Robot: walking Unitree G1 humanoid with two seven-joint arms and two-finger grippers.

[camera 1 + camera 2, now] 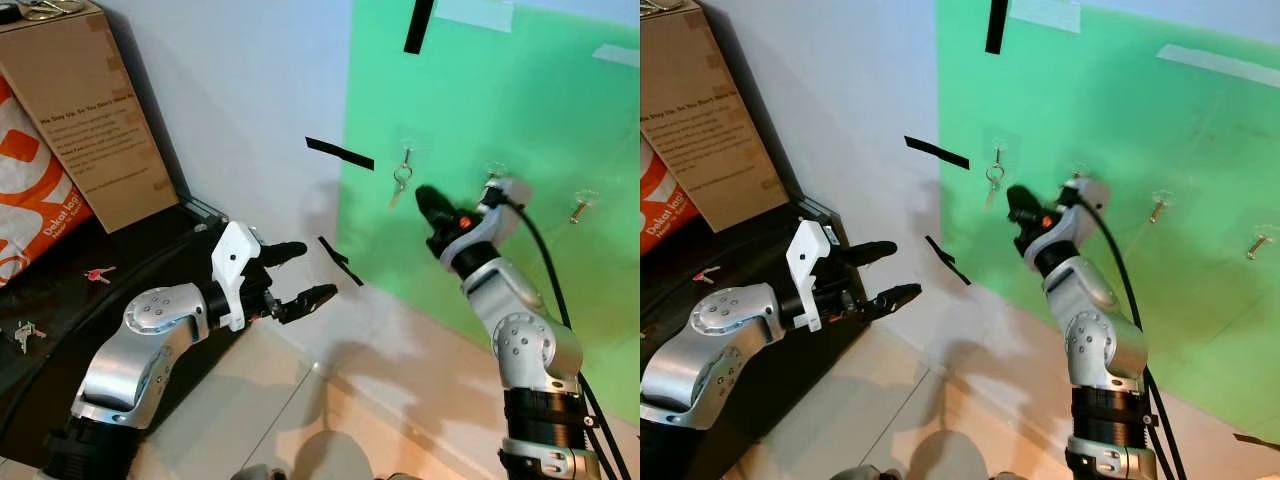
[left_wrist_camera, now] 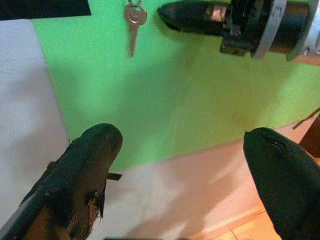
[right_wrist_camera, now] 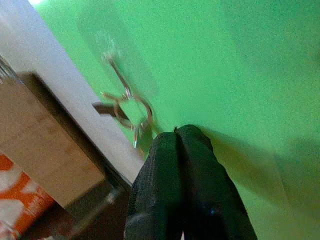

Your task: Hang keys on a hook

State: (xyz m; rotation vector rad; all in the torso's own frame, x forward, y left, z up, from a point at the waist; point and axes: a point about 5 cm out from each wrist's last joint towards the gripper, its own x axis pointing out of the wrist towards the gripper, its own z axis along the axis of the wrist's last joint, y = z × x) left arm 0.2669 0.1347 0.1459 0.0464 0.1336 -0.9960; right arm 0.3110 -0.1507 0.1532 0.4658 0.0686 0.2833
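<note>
Black and pressed flat together, the fingers of the right gripper (image 3: 181, 137) hold nothing; their tips sit just beside the key (image 1: 400, 180), a little below it and not touching. That key hangs on its ring from a clear hook (image 1: 405, 148) stuck to the green panel (image 1: 520, 120), with the blade pointing down. In the right wrist view the ring (image 3: 132, 112) and the hook's wire are blurred, just off the fingertips. The right arm reaches up to the panel from below, a black cable running along it. Farther along the panel two more hooks hang empty. The left gripper (image 1: 300, 275) is held lower, near the white wall, well apart from the hanging key, its two fingers (image 2: 90, 165) spread wide with nothing between them. Strips of black tape (image 1: 340, 153) are stuck on the wall. To the left stands a cardboard box (image 1: 90, 120) on a dark surface (image 1: 150, 250), where two other key bunches lie, one red-tagged (image 1: 98, 273).
</note>
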